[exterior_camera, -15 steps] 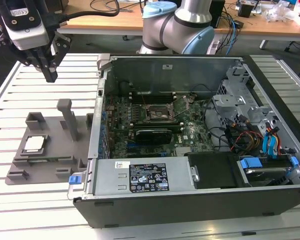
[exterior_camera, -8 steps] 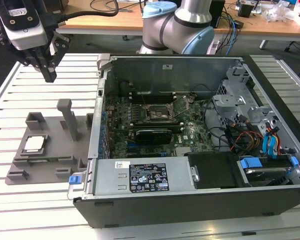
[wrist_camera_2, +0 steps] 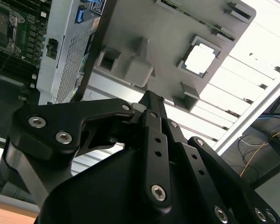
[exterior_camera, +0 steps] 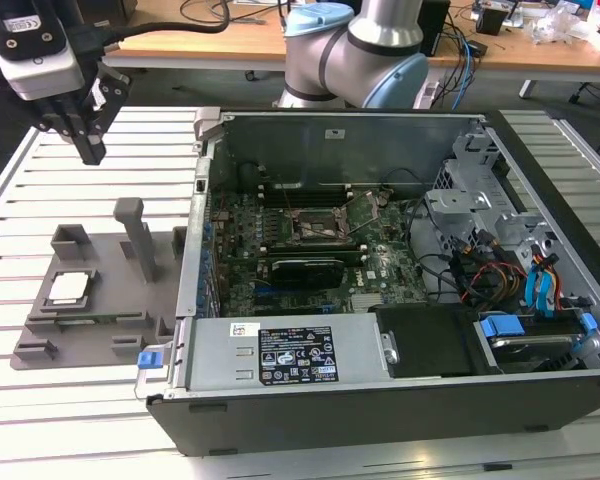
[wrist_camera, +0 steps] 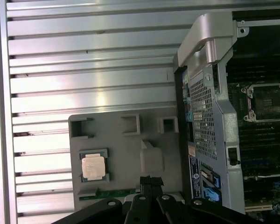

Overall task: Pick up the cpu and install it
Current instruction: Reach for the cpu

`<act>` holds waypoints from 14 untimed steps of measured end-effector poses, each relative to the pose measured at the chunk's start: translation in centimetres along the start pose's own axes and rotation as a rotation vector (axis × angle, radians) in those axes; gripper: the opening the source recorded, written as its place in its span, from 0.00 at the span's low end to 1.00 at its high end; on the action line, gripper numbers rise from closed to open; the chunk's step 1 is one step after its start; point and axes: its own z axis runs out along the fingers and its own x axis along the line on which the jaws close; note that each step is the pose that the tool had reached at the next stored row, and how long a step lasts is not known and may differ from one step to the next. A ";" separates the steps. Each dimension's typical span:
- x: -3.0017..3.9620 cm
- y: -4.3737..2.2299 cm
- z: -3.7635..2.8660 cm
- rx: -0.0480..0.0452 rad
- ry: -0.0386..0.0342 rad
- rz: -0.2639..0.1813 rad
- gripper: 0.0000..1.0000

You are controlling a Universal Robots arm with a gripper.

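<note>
Cpu [exterior_camera: 68, 288] in tray [exterior_camera: 105, 290], apart from apparently closed jaws.

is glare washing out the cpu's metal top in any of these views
Second wrist view: yes, the small square silver-topped cpu reads as plain white in the grey plastic holder tray. First wrist view: its top keeps tone, though the slatted metal table carries bright bands. Exterior view: washed out too, nearly plain white.

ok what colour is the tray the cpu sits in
The tray is plain grey, clearest in the first wrist view.
</note>
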 end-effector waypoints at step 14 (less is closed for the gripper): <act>2.30 -0.17 -0.06 -0.0001 0.0000 0.000 0.11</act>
